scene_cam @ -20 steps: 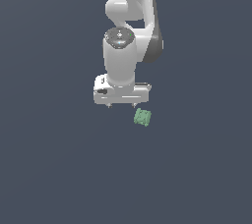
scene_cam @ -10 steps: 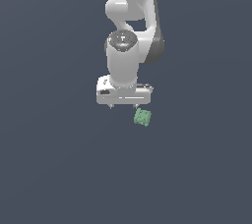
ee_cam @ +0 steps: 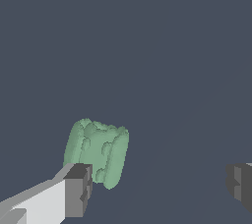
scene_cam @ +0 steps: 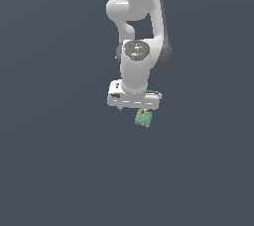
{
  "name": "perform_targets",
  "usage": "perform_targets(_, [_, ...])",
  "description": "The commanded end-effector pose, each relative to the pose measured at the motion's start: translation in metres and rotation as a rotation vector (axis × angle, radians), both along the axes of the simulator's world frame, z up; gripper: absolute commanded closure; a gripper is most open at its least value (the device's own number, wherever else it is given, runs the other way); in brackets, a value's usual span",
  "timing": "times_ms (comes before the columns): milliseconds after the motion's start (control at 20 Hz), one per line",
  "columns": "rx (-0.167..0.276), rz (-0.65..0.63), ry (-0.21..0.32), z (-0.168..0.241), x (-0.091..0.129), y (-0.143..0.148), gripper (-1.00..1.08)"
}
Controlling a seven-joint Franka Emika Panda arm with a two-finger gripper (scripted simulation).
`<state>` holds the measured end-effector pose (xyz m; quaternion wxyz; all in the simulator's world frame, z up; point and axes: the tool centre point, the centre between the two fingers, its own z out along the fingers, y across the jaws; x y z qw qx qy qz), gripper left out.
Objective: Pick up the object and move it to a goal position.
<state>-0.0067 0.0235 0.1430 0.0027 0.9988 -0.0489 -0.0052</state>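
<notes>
The object (scene_cam: 144, 118) is a small light-green ridged lump on the dark grey floor, just below the white gripper body in the exterior view. In the wrist view the object (ee_cam: 97, 152) lies close by one finger (ee_cam: 74, 191), partly behind its dark pad. The other finger (ee_cam: 241, 183) stands far off at the frame's edge. My gripper (ee_cam: 157, 188) is open and empty, with the object off to one side of the gap rather than centred. In the exterior view the fingertips just show below the gripper body (scene_cam: 134, 100).
The flat dark grey floor (scene_cam: 59, 170) surrounds everything. The white arm (scene_cam: 139, 22) rises above the gripper toward the top of the exterior view. No other objects show.
The gripper has shifted toward the exterior view's right and a little lower, closing in over the object. The object has not moved.
</notes>
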Motion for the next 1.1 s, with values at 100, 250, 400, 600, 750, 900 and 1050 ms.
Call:
perform_targets(100, [0.001,-0.076,-0.004,-0.019,-0.006,0.022,-0.92])
perform_targets(250, [0.002,-0.122,-0.006,-0.03,-0.011,0.034,-0.92])
perform_targets(400, [0.003,-0.159,-0.008,-0.038,-0.015,0.044,-0.92])
perform_targets(600, [0.003,-0.196,-0.01,-0.047,-0.019,0.054,-0.92])
perform_targets(750, [0.003,-0.214,-0.011,-0.051,-0.021,0.059,-0.92])
perform_targets(900, [0.004,-0.224,-0.011,-0.053,-0.022,0.061,-0.92])
perform_targets(1050, [0.004,-0.222,-0.01,-0.053,-0.022,0.061,-0.92])
